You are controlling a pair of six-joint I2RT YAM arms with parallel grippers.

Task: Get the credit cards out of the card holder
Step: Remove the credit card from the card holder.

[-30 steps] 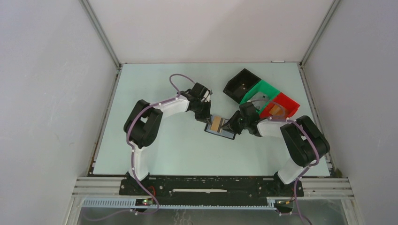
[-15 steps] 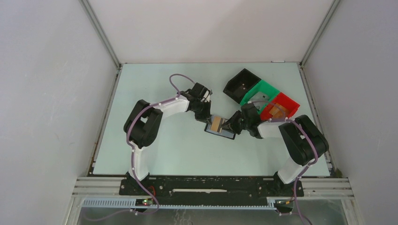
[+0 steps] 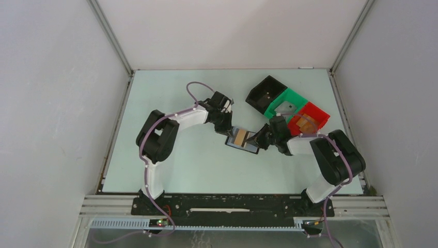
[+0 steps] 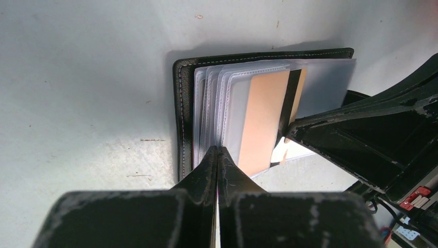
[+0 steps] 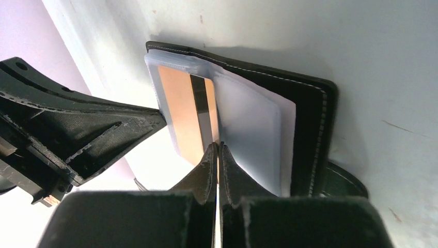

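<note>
Left side first: the left gripper point(image 4: 217, 151) is down at the card holder's near edge. Fingers are together, tips meeting right at the rim of the clear sleeves point(image 4: 209, 98). Pinching a sleeve or just pressing? Can't tell. Either way its job, I'd say, is anchor: pin the holder flat, no lifting.

Ctr: the card holder point(image 4: 181, 103) lies open & flat on the table point(image 3: 170, 98), mid-table btw the two arms, sleeves fanned. An orange-tan piece point(image 4: 261, 119) w/ a dark stripe sits in the top sleeve. This credit card point(image 4: 326, 81) pokes past the sleeve's right edge, so it looks partly out.

Right: the right gripper point(image 5: 217, 151) sits on the opposite side, fingers also together, tips at the seam where the orange-tan piece meets the pale clear sleeve. Which layer it has isn't clear.

Doing it well: the pull should run flat along the sleeve's opening, away from the left gripper. Any upward tilt & the whole holder drags or folds. Draw slowly, b/c thin card + slick plastic = easy slip. If the sleeve comes w/ it, re-grip on the card only.

Far right: the row of bins point(image 3: 272, 105) stands just beyond the right arm. Likely the drop spot, tho that's a guess.
</note>
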